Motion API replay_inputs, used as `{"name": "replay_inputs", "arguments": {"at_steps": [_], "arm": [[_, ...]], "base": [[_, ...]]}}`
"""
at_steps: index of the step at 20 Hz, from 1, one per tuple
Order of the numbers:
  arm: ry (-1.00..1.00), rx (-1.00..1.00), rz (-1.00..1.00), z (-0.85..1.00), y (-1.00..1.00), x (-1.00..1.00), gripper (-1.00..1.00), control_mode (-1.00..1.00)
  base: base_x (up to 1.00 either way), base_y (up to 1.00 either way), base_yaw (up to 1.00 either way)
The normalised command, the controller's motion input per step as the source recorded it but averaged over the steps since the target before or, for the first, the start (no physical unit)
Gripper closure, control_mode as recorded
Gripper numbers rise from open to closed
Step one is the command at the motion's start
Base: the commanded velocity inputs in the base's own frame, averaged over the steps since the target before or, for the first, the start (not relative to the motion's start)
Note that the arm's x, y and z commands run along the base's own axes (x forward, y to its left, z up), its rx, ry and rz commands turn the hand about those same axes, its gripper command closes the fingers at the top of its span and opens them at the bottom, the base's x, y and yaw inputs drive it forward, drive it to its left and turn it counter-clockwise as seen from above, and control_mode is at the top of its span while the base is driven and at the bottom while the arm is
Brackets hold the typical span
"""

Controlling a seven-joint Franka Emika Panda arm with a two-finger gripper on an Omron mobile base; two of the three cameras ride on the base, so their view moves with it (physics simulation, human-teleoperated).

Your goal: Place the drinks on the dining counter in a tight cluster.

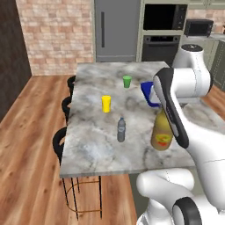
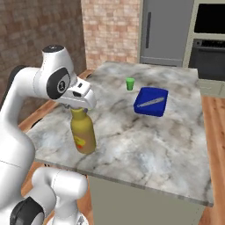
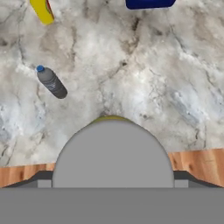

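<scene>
A tall amber-yellow bottle (image 1: 161, 133) (image 2: 83, 134) with a red-yellow label stands upright near the front edge of the marble dining counter (image 1: 92, 145) (image 2: 145, 145). My gripper (image 2: 79, 107) (image 3: 113, 180) sits directly over its top. The bottle's grey cap (image 3: 113, 153) lies between the two fingertips, and the jaws stand wide on either side, open. A small clear water bottle (image 1: 121, 130) (image 3: 51, 82) stands upright to the left of the amber one, about a hand's width away.
A yellow cup (image 1: 106, 103) (image 3: 42, 11) and a green cup (image 1: 127, 81) (image 2: 130, 84) stand farther back. A blue tray (image 2: 150, 101) (image 1: 147, 92) lies behind the amber bottle. Black stools (image 1: 59, 143) line the counter's left side.
</scene>
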Motion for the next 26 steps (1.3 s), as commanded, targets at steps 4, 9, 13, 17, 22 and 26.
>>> {"name": "replay_inputs", "arguments": {"at_steps": [4, 9, 13, 17, 22, 26], "arm": [[0.00, 0.00, 0.00, 0.00, 0.00, 0.00, 1.00, 1.00], [0.00, 0.00, 0.00, 0.00, 0.00, 0.00, 1.00, 1.00], [0.04, 0.00, 0.00, 0.00, 0.01, 0.33, 1.00, -1.00], [0.11, 0.00, 0.00, 0.00, 0.20, 0.99, 1.00, -1.00], [0.03, 0.00, 0.00, 0.00, 0.17, 0.95, 1.00, -1.00], [0.01, 0.00, 0.01, -0.02, -0.32, 0.69, 1.00, -1.00]], "base": [[0.44, 0.04, 0.00], [0.14, 0.00, 0.00], [0.17, 0.00, 0.00], [0.00, 0.00, 0.00], [0.00, 0.00, 0.00], [0.00, 0.00, 0.00]]}}
